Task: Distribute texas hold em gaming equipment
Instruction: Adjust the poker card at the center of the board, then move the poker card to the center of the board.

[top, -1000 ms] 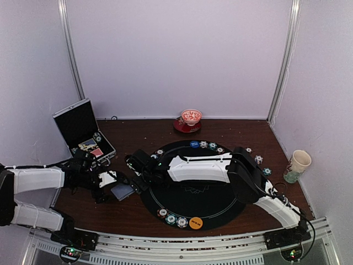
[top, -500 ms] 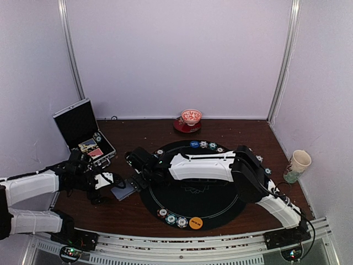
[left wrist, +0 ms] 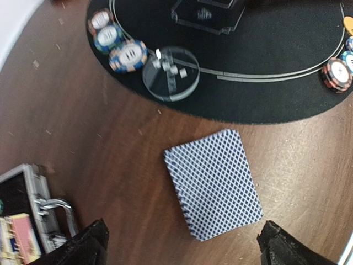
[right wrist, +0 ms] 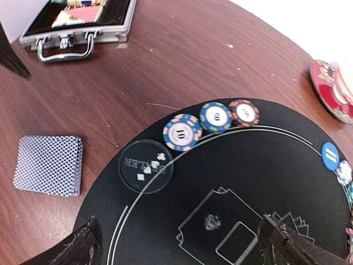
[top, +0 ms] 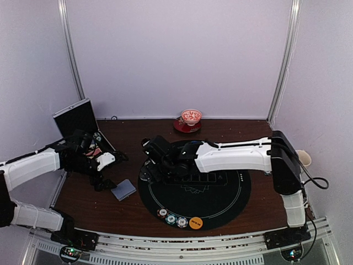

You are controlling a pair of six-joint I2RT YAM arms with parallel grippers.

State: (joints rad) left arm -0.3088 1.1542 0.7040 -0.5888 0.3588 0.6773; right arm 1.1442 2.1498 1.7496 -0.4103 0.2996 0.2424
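Left fingers point(left wrist: 84, 246): spread wide, nothing between them. Over the last second they have come off the deck of playing cards point(left wrist: 214, 184) and drawn back toward the open aluminium case point(top: 83, 126) at the far left. The deck now lies free on the bare desk point(left wrist: 99, 138) as a neat stack, diamond-pattern backs up, just off the left rim of the black mat point(top: 220, 199) and touching neither arm. Read: deck set down, not yet dealt. On the mat's left rim the wrist views show a clear dealer button point(right wrist: 146, 165) lying across the white line, with three striped poker chips point(right wrist: 215, 117) in a row beside it. Right fingers point(right wrist: 80, 247): also fully apart and empty. That arm has drawn back to the right and shifted from beside the deck to hover over the left part of the mat, above the printed card outlines; its forearm now hides the mat's far rim in the top view. Near rim: three more chips point(top: 171, 219) and an orange marker disc point(top: 195, 222), unmoved. Judgement: chips and markers look placed at several spots round the rim, the cards remain the undistributed item, and either arm is free to take the deck.
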